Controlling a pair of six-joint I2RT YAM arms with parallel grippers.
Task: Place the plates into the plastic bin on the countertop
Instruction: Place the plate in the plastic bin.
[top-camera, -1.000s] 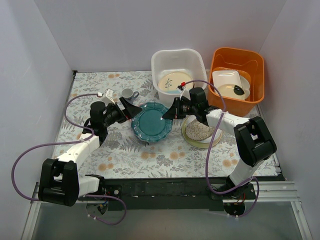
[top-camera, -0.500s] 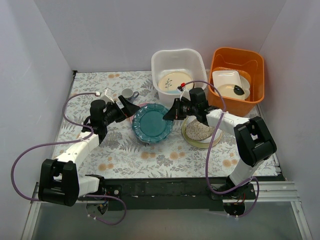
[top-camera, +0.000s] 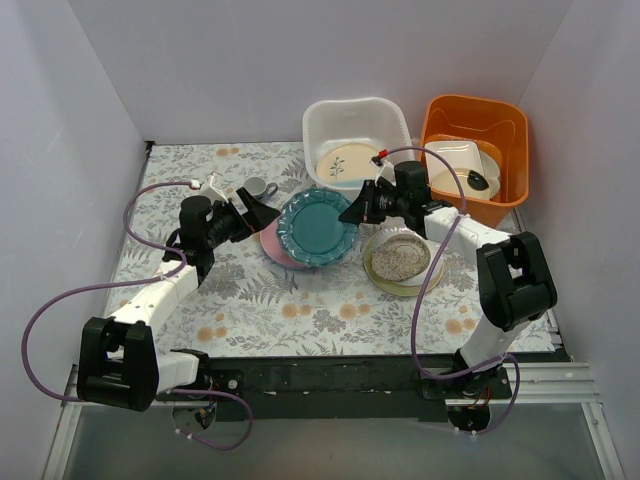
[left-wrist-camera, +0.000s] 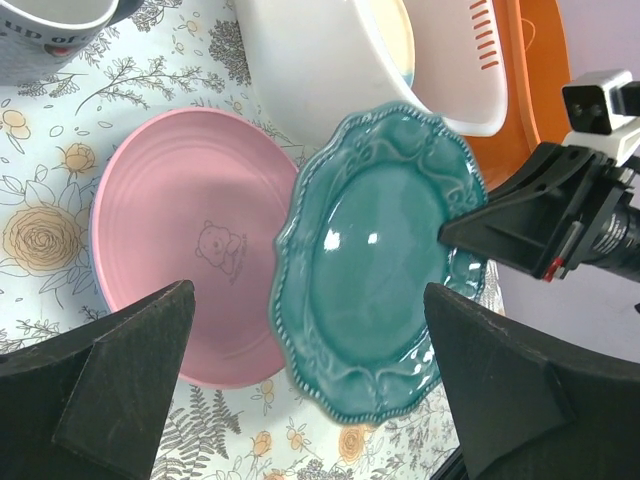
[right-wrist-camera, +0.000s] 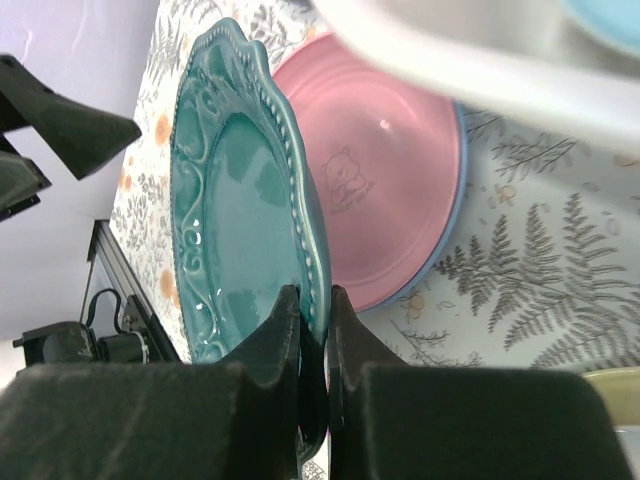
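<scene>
My right gripper (right-wrist-camera: 312, 295) is shut on the right rim of the scalloped teal plate (top-camera: 318, 228), holding it tilted above the countertop (top-camera: 300, 310), just in front of the white plastic bin (top-camera: 358, 125). Partly under it, a pink plate (top-camera: 272, 245) lies flat. My left gripper (top-camera: 265, 212) stands open and empty just left of both plates. In the left wrist view the teal plate (left-wrist-camera: 375, 265) overlaps the pink plate (left-wrist-camera: 190, 270), with the right gripper (left-wrist-camera: 450, 232) on its rim. A cream plate (top-camera: 348, 163) with a plant motif lies in the bin. Speckled beige plates (top-camera: 400, 260) are stacked at right.
An orange tub (top-camera: 510, 120) right of the bin holds a squarish white dish (top-camera: 452, 157) and other crockery. A small grey cup (top-camera: 255, 188) stands behind my left gripper. White walls close in the left, back and right sides.
My right gripper has lifted the teal plate and carried it up and to the right toward the bin, uncovering the pink plate. The left gripper stayed open and hardly moved.
</scene>
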